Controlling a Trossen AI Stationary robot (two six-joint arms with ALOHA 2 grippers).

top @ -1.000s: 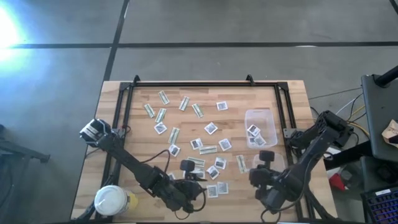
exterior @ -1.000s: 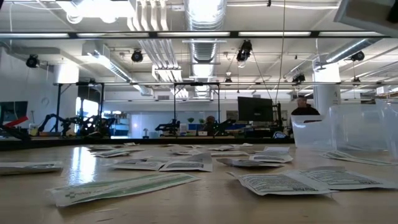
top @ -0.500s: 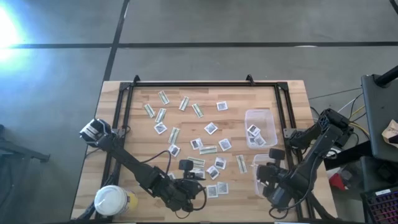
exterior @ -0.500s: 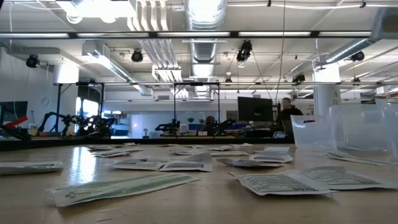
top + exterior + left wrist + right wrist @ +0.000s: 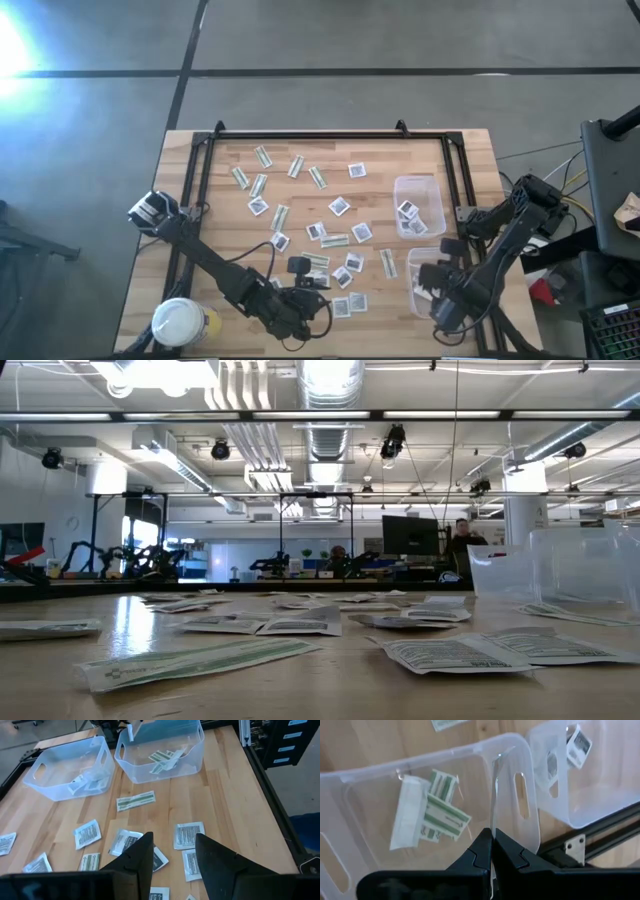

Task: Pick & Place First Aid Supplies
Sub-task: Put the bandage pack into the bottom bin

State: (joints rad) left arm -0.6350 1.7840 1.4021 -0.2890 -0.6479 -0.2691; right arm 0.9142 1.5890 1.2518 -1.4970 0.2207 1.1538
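Observation:
Square white packets and narrow green-and-white strips [image 5: 320, 232] lie flat and scattered on the wooden table. Some square packets lie in the far clear tub [image 5: 418, 205]. Green-and-white strips [image 5: 442, 815] lie in the near clear tub [image 5: 411, 265]. My right gripper [image 5: 434, 284] hangs over the near tub, shut on one strip [image 5: 494, 790], which shows edge-on. My left gripper [image 5: 172, 857] stands open above loose packets [image 5: 188, 835] near the table's front edge and touches nothing. The low view shows neither gripper. My right gripper pinches one end of the strip [image 5: 493, 827] between its two fingertips. The fingers point steeply down from above. The strip reaches on past the fingertips, clear of the table, with its free end [image 5: 496, 762] over the near tub's inside.
A round jar with a white lid [image 5: 180, 322] stands at the table's near left corner. A black frame [image 5: 320, 134] runs around the work area. The two tubs stand one behind the other at the right [image 5: 150, 750]. A person shows far off in the room [image 5: 461, 540].
My right gripper has moved a little toward the table's right edge and down, over the near tub, and has tipped to point more steeply down. It has stayed shut on the strip.

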